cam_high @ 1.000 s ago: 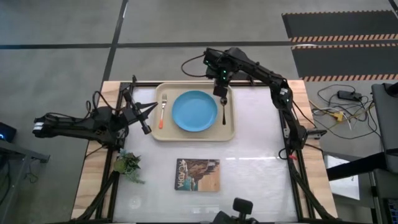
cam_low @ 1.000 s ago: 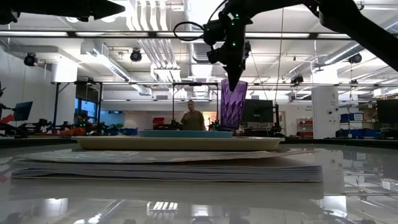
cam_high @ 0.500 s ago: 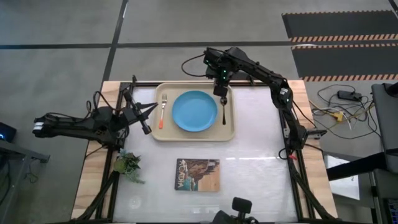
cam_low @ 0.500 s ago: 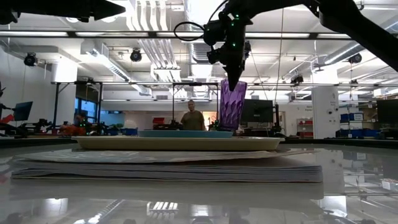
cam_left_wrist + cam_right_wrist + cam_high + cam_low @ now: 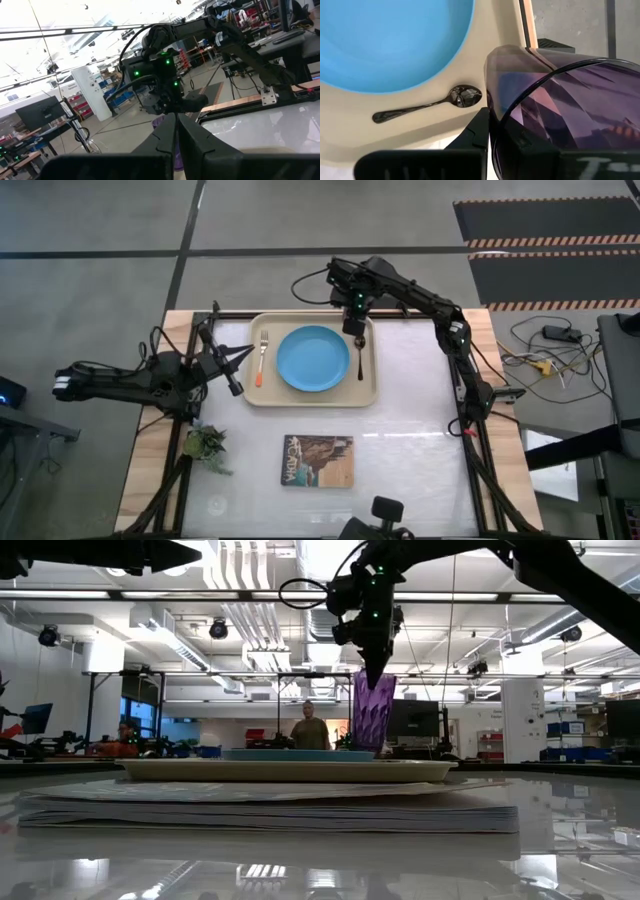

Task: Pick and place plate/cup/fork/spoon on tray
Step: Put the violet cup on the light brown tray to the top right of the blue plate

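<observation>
The beige tray lies at the table's far middle. On it lie the light-blue plate, the fork to the plate's left and the dark spoon to its right. My right gripper is at the tray's far right corner, shut on the purple cup. The spoon and plate also show in the right wrist view. My left gripper is shut and empty, just left of the tray. My right gripper pinches the cup's wall at its rim, one finger outside and the other inside. The fingers come from above, pointing down. The cup hangs nearly upright over the tray's far right corner. Its foot is hidden behind the plate's rim in the low view.
A picture-covered book lies near the table's front middle. A small green plant sits at the front left. A person stands in the room far behind the table.
</observation>
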### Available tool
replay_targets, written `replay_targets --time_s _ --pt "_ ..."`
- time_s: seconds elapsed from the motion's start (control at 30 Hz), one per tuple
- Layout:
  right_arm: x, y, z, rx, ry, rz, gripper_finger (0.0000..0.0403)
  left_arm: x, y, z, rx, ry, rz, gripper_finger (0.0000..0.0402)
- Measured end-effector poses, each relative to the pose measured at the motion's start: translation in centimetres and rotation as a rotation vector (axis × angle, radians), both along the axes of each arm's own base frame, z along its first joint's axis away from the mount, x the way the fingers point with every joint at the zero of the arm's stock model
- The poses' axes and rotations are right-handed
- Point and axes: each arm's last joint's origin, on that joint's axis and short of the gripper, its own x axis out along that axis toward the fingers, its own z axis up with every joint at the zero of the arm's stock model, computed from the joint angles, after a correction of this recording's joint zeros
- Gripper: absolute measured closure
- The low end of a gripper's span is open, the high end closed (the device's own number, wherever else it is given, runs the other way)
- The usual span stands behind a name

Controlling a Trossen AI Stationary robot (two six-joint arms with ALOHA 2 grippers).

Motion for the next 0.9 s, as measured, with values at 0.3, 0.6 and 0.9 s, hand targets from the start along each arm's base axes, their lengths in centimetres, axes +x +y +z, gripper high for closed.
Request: replay_targets --time_s 0.3,0.6,0.9 --pt "0.5 -0.3 -1.5 -0.010 0.001 0.037 0.0394 0.0 0.0 0.0 0.000 0.000 0.000 0.0402" --pt "0.8 -0.4 -2.6 0.016 -0.014 0.041 0.0394 0.0 0.0 0.0 0.000 -0.004 0.000 0.0402" --pt "1.1 -0.6 -2.9 0.001 -0.038 0.040 0.0393 0.0 0.0 0.0 0.000 -0.004 0.000 0.0402"
